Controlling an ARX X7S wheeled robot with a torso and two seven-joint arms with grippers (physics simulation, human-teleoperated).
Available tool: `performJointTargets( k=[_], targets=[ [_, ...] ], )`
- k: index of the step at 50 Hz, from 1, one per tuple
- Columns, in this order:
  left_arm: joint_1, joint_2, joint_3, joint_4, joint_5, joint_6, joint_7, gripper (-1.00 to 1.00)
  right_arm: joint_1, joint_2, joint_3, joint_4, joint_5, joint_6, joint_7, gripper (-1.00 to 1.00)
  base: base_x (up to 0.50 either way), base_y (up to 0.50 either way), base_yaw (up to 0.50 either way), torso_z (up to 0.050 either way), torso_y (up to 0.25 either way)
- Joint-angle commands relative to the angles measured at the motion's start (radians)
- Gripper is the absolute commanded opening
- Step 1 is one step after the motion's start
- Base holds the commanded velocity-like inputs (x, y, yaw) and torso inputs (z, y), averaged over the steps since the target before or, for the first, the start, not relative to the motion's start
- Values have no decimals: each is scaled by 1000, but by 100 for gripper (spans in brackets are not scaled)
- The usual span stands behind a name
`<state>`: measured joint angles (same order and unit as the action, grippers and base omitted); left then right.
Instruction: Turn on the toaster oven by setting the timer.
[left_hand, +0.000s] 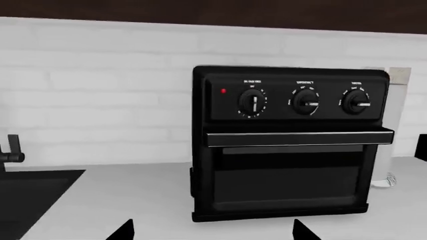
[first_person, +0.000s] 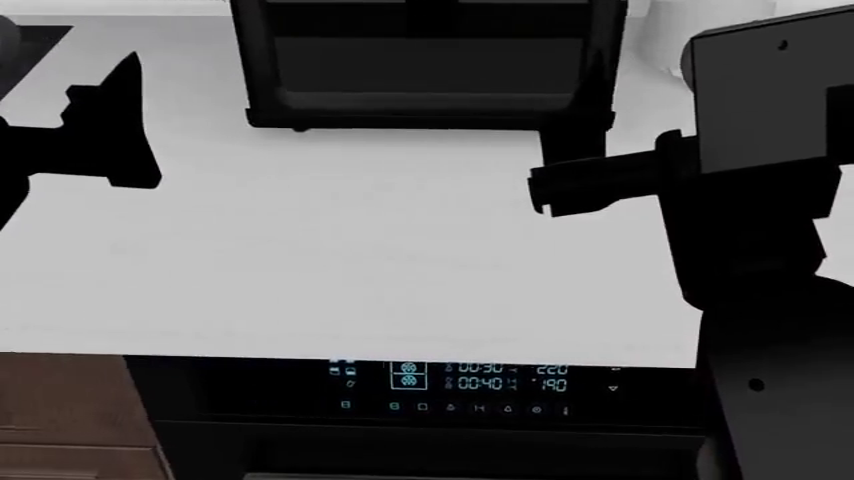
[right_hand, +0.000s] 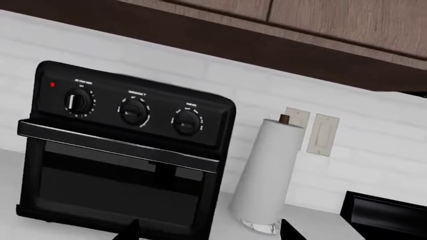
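- The toaster oven (left_hand: 290, 145) stood at the far edge of the white counter (first_person: 347, 260), against the white tile backsplash (left_hand: 100, 85), its dark glass door shut under the silver-edged handle bar (left_hand: 299, 137).
- Three round dials sat in a row on its control strip; the timer (left_hand: 253, 103) was the leftmost one, just right of a small red light (left_hand: 223, 91), with its pointer upright.
- The left gripper (left_hand: 212, 231) stood wide, holding nothing, its two fingertips showing at the near side of the oven and apart from it.
- The right gripper (right_hand: 207, 231) was likewise spread wide and empty, short of the oven's front.
- In the head view both arms hung over the counter, the left gripper (first_person: 94, 130) at the left and the right arm (first_person: 747, 200) at the right, neither touching the oven.
- A paper towel roll (right_hand: 267, 175) stood upright just right of the oven.
- A dark sink (left_hand: 30, 200) with a faucet (left_hand: 12, 152) lay to the left.
- A built-in oven display (first_person: 454, 380) with cyan digits glowed below the counter's near edge.
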<state>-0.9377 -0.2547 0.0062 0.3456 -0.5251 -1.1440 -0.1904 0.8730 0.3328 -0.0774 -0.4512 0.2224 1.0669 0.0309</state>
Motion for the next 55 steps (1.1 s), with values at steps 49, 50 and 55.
performJointTargets(
  k=[49, 50, 55],
  targets=[
    [-3, -14, 32, 11, -24, 6, -16, 100, -25, -2, 31, 2, 24, -23, 22, 100, 0, 359, 0, 0, 0],
    [-4, -14, 31, 11, -25, 6, -17, 100, -25, -2, 30, 3, 24, -24, 22, 100, 0, 0, 0, 0, 0],
    [-6, -16, 28, 12, -30, 2, -20, 100, -23, -2, 24, 5, 23, -26, 24, 100, 189, 0, 0, 0, 0]
  ],
)
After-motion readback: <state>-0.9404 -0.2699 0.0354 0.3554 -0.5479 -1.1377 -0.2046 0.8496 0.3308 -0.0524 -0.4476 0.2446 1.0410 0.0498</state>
